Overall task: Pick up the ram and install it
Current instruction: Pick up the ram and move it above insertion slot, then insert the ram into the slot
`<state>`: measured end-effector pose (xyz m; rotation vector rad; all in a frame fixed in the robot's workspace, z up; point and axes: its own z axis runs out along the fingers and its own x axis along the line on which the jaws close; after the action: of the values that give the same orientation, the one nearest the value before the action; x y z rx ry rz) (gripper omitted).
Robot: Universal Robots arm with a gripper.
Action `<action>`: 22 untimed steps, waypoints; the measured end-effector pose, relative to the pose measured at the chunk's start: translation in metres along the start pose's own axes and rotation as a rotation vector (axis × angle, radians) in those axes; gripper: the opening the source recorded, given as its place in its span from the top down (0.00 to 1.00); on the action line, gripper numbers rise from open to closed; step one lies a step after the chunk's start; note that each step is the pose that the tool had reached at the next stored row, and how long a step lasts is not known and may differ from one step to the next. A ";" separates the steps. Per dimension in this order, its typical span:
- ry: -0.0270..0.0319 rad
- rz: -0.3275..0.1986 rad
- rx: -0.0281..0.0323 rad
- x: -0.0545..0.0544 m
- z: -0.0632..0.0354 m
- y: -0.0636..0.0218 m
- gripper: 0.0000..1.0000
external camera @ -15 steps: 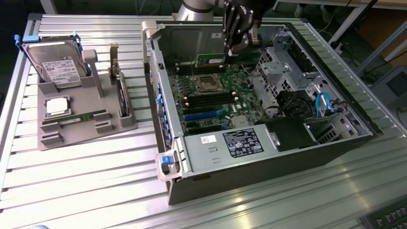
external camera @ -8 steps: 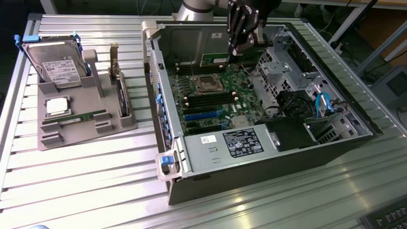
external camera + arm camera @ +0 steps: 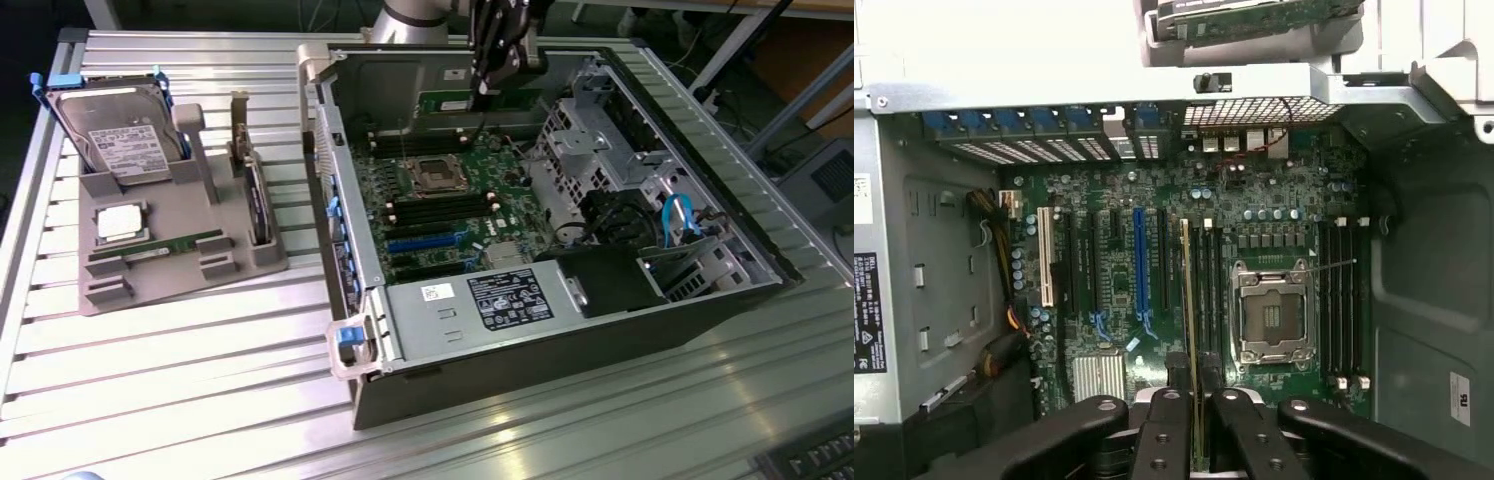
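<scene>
Gripping ram (image 3: pixel 1187 300), seemingly edge-on | claw (image 3: pixel 1194 372) over motherboard (image 3: pixel 1114 290) | processor socket (image 3: pixel 1271 310) beside

The arm (image 3: pixel 400 18) is a smooth, round tube, silver-grey in colour. The end effector (image 3: pixel 1195 378) is black all over. It has two thick outer bars and two thinner inner fingers (image 3: pixel 1166 430), all with rounded edges. Small round screws sit in them. The black shines a little.

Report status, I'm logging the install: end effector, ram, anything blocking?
End effector shut on ram. Ram held edge-on above motherboard, not seated. Processor socket's lever seen over the memory slots.
</scene>
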<state>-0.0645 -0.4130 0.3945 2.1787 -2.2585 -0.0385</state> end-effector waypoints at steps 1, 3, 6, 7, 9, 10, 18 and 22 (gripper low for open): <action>0.0000 0.000 0.0000 -0.004 0.0003 -0.0003 0.86; -0.0001 0.000 0.0001 -0.009 0.0009 -0.0008 0.86; 0.0001 0.000 0.0000 -0.017 0.0015 -0.0007 0.86; -0.0002 0.000 0.0001 -0.018 0.0017 -0.0007 0.86; -0.0001 0.000 -0.0001 -0.019 0.0017 -0.0007 0.86; 0.0000 0.000 -0.0001 -0.019 0.0017 -0.0006 0.86; -0.0001 0.000 -0.0001 -0.019 0.0017 -0.0006 0.86; 0.0000 0.000 -0.0001 -0.019 0.0017 -0.0006 0.86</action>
<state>-0.0632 -0.3939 0.3931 2.1787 -2.2584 -0.0386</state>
